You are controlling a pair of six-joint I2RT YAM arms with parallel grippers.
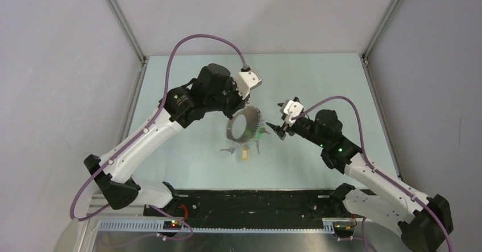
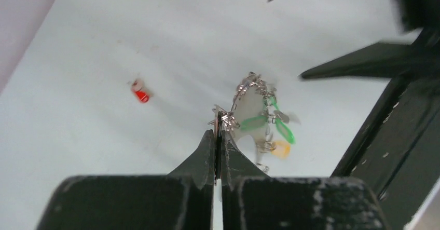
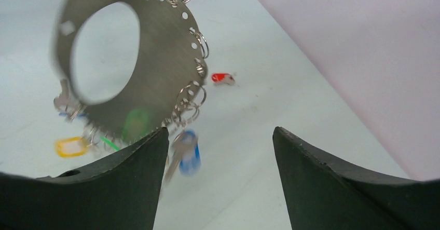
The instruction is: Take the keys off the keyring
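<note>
**Keyring held up, right gripper lining up for a pull**

Top view: left arm (image 1: pixel 210 95) reaches over the middle of the table (image 1: pixel 318 75). The keyring (image 1: pixel 243 126) hangs tilted under its wrist. The right gripper (image 1: pixel 275 118) sits just beside the ring's right edge, not touching it.

Left wrist: the left gripper (image 2: pixel 218 134) is clamped flat on the ring's rim, no gap between the fingers. The ring shows edge-on, with green and yellow tags dangling. One red-tagged key (image 2: pixel 140 94) lies on the table, well apart from the ring (off it already, by the look).

Right wrist: jaws spread wide, nothing between them. The keys (image 3: pixel 181 110) fringe the ring's lower rim on small split rings. A blue-tagged key (image 3: pixel 189 154) hangs nearest the left finger.

Step in hand, as I judge it: approach to the next key, most keys not yet removed. The next move calls for closing on one tag only, then pulling away while the left holds firm. Tags are blurred, possibly swinging, so aim may be off.
</note>
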